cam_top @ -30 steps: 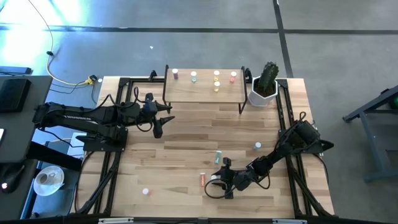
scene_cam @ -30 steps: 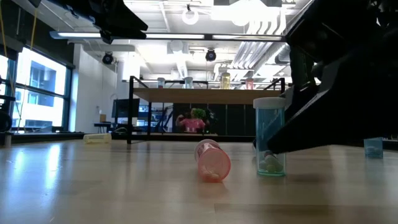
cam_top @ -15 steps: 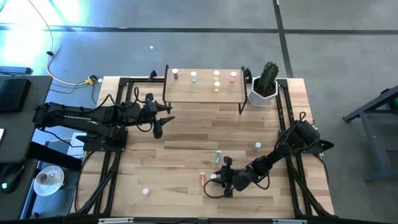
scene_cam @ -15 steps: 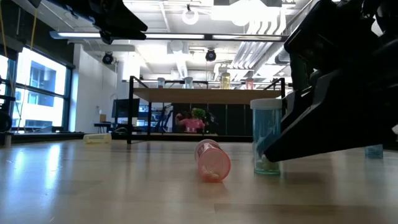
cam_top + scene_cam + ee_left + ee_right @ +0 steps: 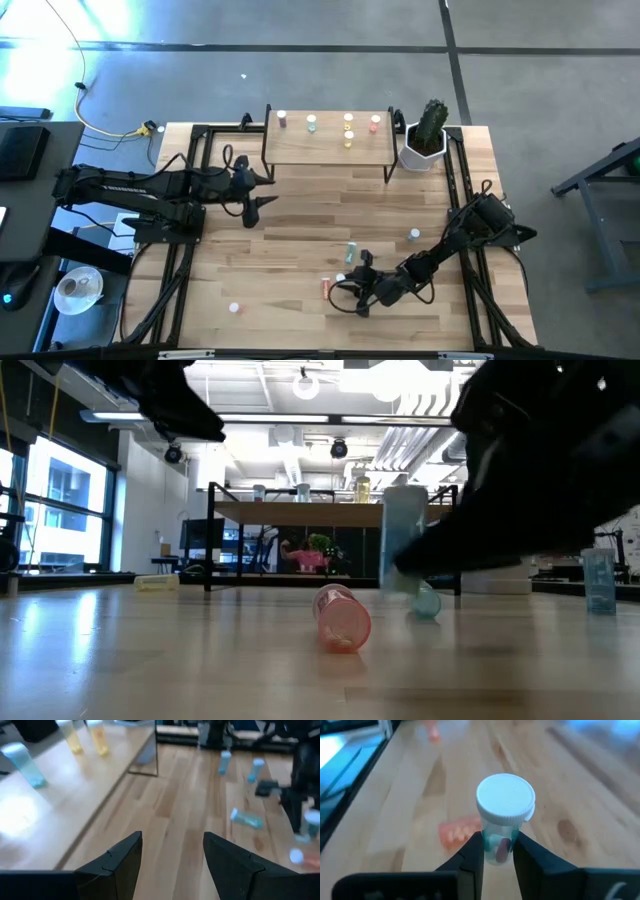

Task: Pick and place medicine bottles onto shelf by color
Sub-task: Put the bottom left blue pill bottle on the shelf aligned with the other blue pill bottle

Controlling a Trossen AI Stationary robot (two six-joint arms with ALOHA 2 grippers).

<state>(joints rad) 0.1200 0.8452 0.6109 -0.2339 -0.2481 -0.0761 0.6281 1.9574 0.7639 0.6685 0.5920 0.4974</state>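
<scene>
My right gripper (image 5: 348, 290) is near the table's front middle, shut on a clear pale-blue medicine bottle with a white cap (image 5: 506, 800), also seen in the low view (image 5: 403, 535). A pink bottle (image 5: 340, 618) lies on its side just left of it, and a green one (image 5: 350, 252) lies behind. The shelf (image 5: 325, 150) at the far edge carries pink, blue-white and yellow bottles standing upright. My left gripper (image 5: 172, 865) hangs open above the table near the shelf's left front leg (image 5: 250, 205), with nothing between its fingers. My right gripper pinches the bottle's clear body (image 5: 499, 845), below the white cap, between its two fingers (image 5: 472, 852). The fingers reach in from the table's right side, slanting a little downward. The bottle stands upright, cap on top, and its base looks lifted just off the table.
A blue bottle (image 5: 414, 236) stands right of centre, and a white-capped pink one (image 5: 234, 308) sits near the front left. A white pot with a cactus (image 5: 428, 140) stands right of the shelf. Bare wood lies between the shelf and the loose bottles.
My right gripper has shut its fingers on the pale-blue bottle that stood on the table and rolled at the wrist. The bottle has come up off the wood and shifted slightly toward the pink one. My left gripper has turned a little at the wrist and stays open.
</scene>
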